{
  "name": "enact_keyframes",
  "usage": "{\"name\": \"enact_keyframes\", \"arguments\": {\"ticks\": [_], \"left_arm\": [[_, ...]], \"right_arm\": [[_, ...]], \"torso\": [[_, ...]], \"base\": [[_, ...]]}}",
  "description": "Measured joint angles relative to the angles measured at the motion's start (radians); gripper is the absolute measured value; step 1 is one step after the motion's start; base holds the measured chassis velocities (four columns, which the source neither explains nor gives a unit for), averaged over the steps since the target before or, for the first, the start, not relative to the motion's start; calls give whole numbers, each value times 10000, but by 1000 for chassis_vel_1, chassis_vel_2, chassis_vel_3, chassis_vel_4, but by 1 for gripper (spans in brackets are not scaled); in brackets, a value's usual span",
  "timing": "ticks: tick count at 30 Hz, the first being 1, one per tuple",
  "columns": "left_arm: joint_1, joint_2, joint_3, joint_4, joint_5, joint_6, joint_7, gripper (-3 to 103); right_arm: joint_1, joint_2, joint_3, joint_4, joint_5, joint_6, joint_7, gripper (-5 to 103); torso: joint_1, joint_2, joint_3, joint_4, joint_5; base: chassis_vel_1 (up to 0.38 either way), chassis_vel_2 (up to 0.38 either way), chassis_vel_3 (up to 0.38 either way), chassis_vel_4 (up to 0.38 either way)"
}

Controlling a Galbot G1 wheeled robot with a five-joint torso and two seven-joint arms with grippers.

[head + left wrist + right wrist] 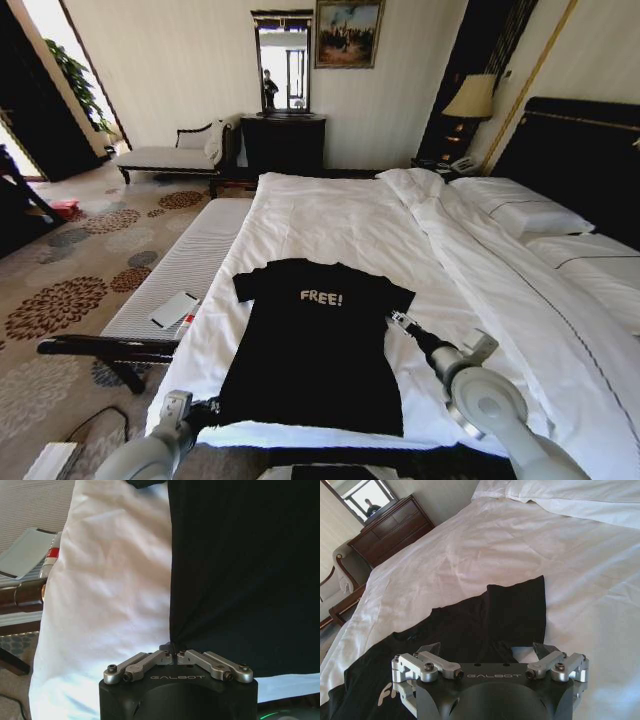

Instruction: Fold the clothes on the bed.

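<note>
The black T-shirt [315, 345] lies flat, lettering up, in the lower middle of the head view, on the near part of the bed [350, 225] with its hem toward the robot. At the lower left, the left gripper [174, 652] has its jaws closed on a pinch of the shirt's lower left corner. At the lower right, the right gripper [490, 652] sits with jaws spread wide at the sleeve on that side, touching nothing I can make out. The shirt looks light, thin and limp; it will likely sag and wrinkle when lifted. Corners, hem and shoulder seams seem the best places to grip.
</note>
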Motion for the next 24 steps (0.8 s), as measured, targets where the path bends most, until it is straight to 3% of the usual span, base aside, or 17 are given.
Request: {"name": "enact_keyframes", "arguments": {"ticks": [6,8,13,15,16,19,20,24], "left_arm": [[85,-11,-116,-96,9,9,-147,-3],[75,-38,-132,-110,-24,47,-197,1],[-278,-599,-463,-217,-34,23,-19,28],[-406,-800,-598,-300,-92,7,9,28],[-500,-926,-698,-366,-152,2,22,33],[-1574,-1688,-1577,-790,-1142,25,-165,44],[-1574,-1688,-1577,-790,-1142,25,-165,44],[-2775,-2344,-2623,-928,-2666,34,-591,67]], "right_arm": [[861,-29,-243,-962,76,-209,-311,100],[1111,-57,-314,-1300,86,-250,-431,100],[2247,-179,-703,-3057,-11,-450,-1335,100],[2540,-190,-812,-3509,-101,-468,-1576,100],[2716,-191,-872,-3749,-155,-474,-1694,100],[3648,-144,-1237,-4992,-366,-492,-2356,100],[3648,-144,-1237,-4992,-366,-492,-2356,100],[4629,-8,-1737,-6594,-701,-409,-3140,100]], "torso": [[0,0,0,0,0],[0,0,1,4,4],[0,0,0,2,2],[1,-1,1,1,1],[0,0,1,3,2],[0,0,1,5,1],[0,0,1,5,1],[2,-1,2,-3,2]], "base": [[0,0,0,0],[0,0,0,0],[0,0,0,0],[0,0,0,0],[0,0,0,0],[0,0,0,0],[0,0,0,0],[0,0,0,0]]}}
